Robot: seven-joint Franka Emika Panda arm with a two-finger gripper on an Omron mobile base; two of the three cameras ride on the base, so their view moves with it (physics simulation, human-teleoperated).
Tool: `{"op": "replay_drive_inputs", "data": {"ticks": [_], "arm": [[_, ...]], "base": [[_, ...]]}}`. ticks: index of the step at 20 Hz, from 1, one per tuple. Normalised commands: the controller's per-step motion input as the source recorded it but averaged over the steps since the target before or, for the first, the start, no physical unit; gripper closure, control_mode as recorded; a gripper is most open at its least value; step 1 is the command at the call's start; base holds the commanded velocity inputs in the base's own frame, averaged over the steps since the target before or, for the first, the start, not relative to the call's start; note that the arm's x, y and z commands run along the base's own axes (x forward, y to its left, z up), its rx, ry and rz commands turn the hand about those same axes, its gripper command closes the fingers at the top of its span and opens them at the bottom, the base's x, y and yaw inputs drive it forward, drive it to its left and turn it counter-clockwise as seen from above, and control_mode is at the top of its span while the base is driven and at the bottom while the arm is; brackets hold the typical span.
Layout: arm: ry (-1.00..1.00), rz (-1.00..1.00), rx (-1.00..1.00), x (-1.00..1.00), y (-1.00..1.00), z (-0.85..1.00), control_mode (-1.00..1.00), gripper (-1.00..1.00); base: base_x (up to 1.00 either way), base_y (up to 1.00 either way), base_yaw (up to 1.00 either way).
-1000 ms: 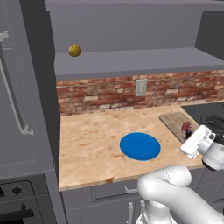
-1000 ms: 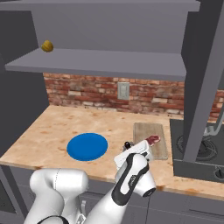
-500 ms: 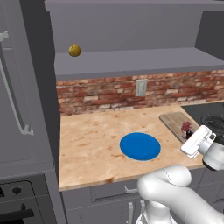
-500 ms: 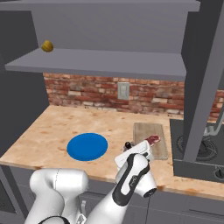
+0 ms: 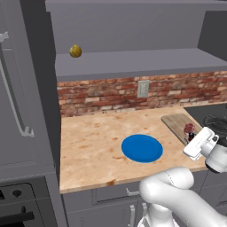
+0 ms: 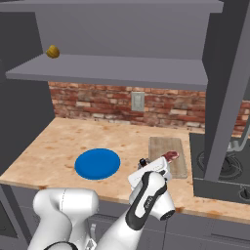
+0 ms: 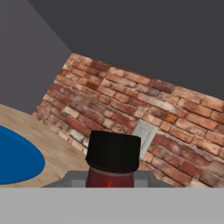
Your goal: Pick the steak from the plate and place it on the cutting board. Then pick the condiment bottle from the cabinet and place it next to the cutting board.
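A yellowish round fruit (image 5: 75, 51) sat upper left; a brick backsplash (image 5: 111, 93) with a wall outlet (image 5: 142, 88) crossed mid-frame; a stove (image 6: 224, 171) occupied the right.

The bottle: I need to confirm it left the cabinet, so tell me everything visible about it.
The bottle has a dark red-brown body and a broad black cap, with a speck of orange label low down. It looks upright, right in front of the hand camera. In the left base view it sits at the gripper, low by the cutting board's near edge. Whether it touches the counter is hidden.
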Motion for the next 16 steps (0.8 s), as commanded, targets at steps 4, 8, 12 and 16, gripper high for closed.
{"op": "replay_drive_inputs", "data": {"ticks": [4,8,12,16], "arm": [[0.0,0.01,0.0,0.0,-0.08,-0.01,-1.0,-1.0],[0.0,0.01,0.0,0.0,-0.14,0.0,-1.0,-1.0],[0.0,0.0,0.0,0.0,-0.18,0.0,-1.0,-1.0],[0.0,0.0,0.0,0.0,-0.2,0.0,-1.0,-1.0]], "base": [[0.0,0.0,0.0],[0.0,0.0,0.0],[0.0,0.0,0.0],[0.0,0.0,0.0]]}}
